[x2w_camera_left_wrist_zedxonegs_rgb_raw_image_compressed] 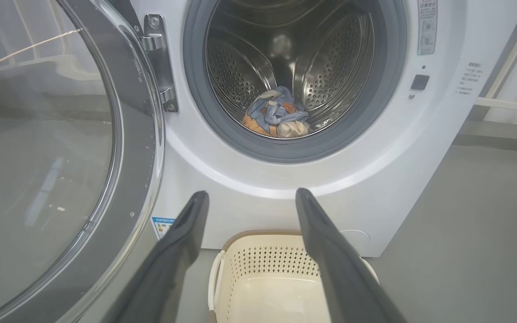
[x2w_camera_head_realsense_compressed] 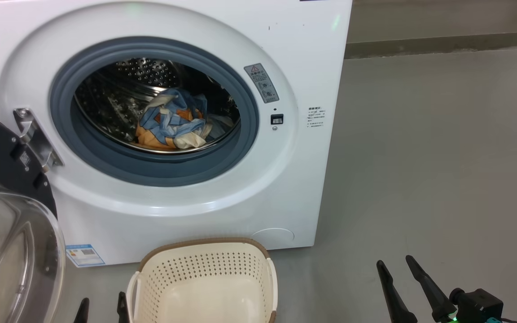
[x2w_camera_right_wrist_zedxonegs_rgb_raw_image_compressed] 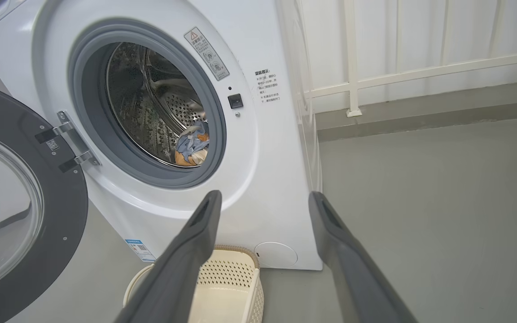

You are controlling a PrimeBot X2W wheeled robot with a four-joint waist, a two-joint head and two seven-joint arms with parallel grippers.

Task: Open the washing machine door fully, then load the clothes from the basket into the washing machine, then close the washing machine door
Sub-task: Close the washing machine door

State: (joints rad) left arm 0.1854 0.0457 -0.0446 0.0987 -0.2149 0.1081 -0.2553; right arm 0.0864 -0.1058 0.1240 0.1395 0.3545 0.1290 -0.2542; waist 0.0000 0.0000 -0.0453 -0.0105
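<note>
Grey concrete floor (x2w_camera_head_realsense_compressed: 420,157) is stretching away to the right of the machine (x2w_camera_head_realsense_compressed: 303,54), and you are facing the machine's front.

At the machine's left, the door (x2w_camera_head_realsense_compressed: 11,224) is hanging wide open off the hinge (x2w_camera_head_realsense_compressed: 34,134) beside the opening, with its inner glass turned toward you. As I judge it, this is the relation your coming move is turning on. The door is lying left of the machine's opening and needs swinging rightward about that upright hinge line. Your left gripper (x2w_camera_head_realsense_compressed: 102,309) is the nearer one, sitting low before the machine's lower left corner. Its fingers are standing apart and holding nothing.

Inside the machine's drum, the clothes (x2w_camera_head_realsense_compressed: 173,123) are lying in a heap at the bottom. Before the machine's foot, the basket (x2w_camera_head_realsense_compressed: 204,244) is standing empty.

Off the machine's lower right corner, your right gripper (x2w_camera_head_realsense_compressed: 395,263) is hovering with its fingers spread, gripping nothing, well apart from the door.

You are counting one door, one hinge, one machine, one heap of clothes, one basket and two grippers.
</note>
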